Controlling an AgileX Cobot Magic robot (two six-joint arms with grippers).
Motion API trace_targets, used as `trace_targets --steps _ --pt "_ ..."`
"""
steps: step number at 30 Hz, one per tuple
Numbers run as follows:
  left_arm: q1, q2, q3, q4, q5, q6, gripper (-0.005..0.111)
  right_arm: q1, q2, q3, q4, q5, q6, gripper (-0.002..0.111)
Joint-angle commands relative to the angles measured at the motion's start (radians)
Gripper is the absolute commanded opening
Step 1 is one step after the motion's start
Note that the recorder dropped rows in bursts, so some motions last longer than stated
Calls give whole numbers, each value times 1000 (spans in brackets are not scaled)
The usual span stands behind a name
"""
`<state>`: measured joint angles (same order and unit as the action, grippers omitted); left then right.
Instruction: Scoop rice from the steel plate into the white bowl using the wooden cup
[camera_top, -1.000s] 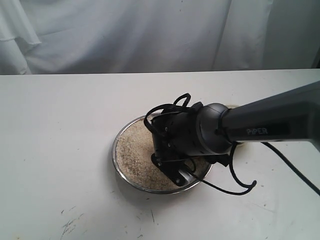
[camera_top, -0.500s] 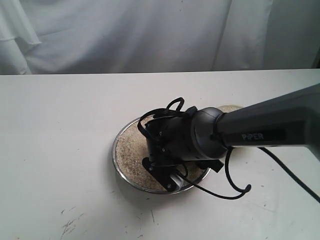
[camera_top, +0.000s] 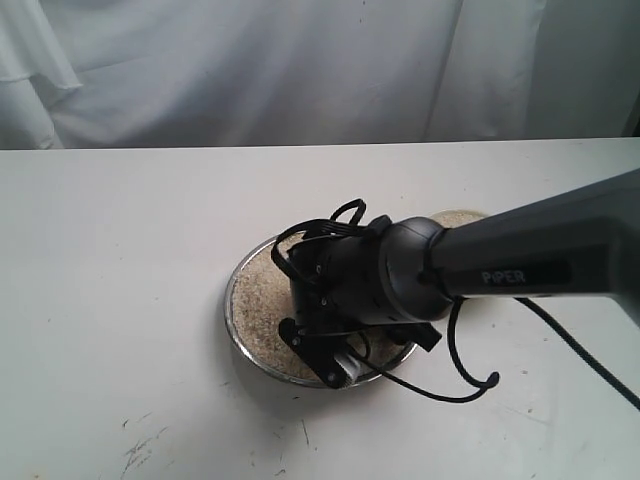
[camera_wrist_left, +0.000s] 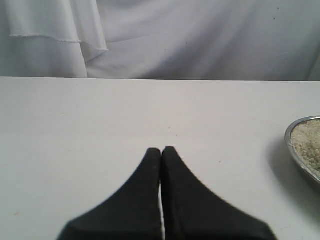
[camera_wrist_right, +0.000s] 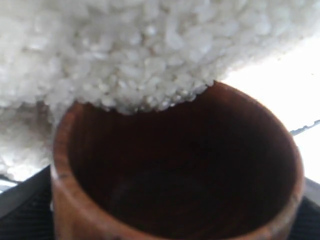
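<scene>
The right end effector (camera_top: 333, 362) is clamped around the wooden cup (camera_wrist_right: 175, 170), tilted so its dark, empty mouth touches the rice (camera_wrist_right: 125, 55) heaped on the steel plate (camera_top: 232, 300) just beneath it; scooping appears to be starting. Next, the rim likely must push into the grains, level out, then travel to the white bowl (camera_top: 458, 216) behind the wrist. The left end effector (camera_wrist_left: 161, 156), pinched shut and empty, hovers over the counter (camera_wrist_left: 75, 130).
</scene>
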<state>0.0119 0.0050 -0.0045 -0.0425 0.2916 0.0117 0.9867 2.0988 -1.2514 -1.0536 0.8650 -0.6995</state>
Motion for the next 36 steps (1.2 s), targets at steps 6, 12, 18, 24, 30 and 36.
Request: trace_targets --steps 6,12,18,24,30,36 --pt "-2 -5 5 -1 -6 -3 0 2 -6 -3 3 -53 49 0" --pt "-2 -5 5 -1 -6 -3 0 2 -6 -3 55 -96 54 0" --pt "-2 -5 5 -1 -6 -3 0 2 -6 -3 64 -107 60 0" --pt "-2 -5 5 -1 -6 -3 0 2 -6 -3 64 -143 89 0" --pt "-2 -5 5 -1 -6 -3 0 2 -6 -4 64 -154 106 0" --pt "-2 -5 5 -1 -6 -3 0 -3 -6 -4 73 -187 151 0"
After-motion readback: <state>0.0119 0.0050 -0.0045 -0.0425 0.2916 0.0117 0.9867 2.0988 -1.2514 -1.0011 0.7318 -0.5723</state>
